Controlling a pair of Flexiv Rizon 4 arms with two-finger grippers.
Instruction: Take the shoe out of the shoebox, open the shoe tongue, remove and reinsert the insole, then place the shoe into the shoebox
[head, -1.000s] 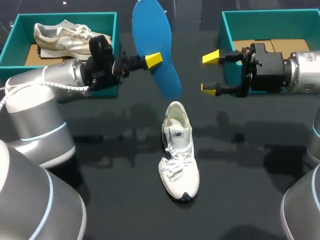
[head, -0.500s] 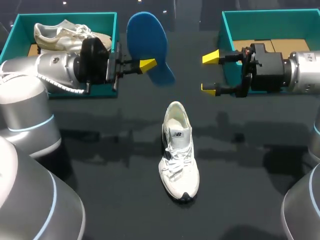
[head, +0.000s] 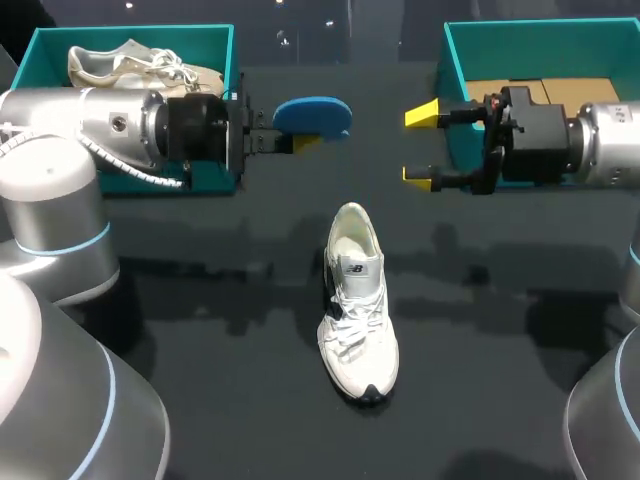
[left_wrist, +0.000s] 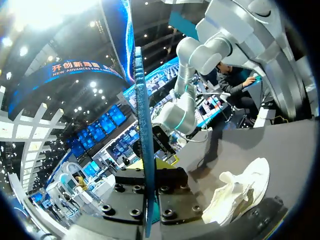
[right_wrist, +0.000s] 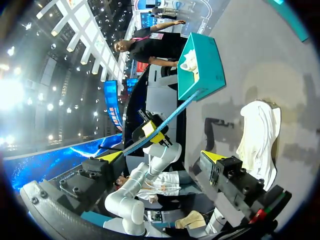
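Observation:
A white shoe (head: 357, 300) lies on the black table's middle, toe toward the front edge, its opening showing no insole. My left gripper (head: 297, 141) is shut on the blue insole (head: 312, 114), holding it in the air beyond the shoe's heel. In the left wrist view the insole (left_wrist: 142, 120) stands edge-on between the fingers, with the shoe (left_wrist: 240, 192) below and to the side. My right gripper (head: 419, 146) hangs open and empty before the right box, facing the insole. The right wrist view shows the insole (right_wrist: 165, 120) ahead of its open gripper (right_wrist: 162, 156) and the shoe (right_wrist: 257, 140) beside it.
A teal shoebox (head: 215, 40) at the back left holds a second pale shoe (head: 130, 70). Another teal shoebox (head: 460, 60) at the back right shows only its cardboard floor (head: 540, 92). Bare table surrounds the white shoe.
My left wrist has turned, so the insole went from broad face toward the camera to nearly edge-on and level, and it has drawn back a little. The right arm and the shoe kept still.

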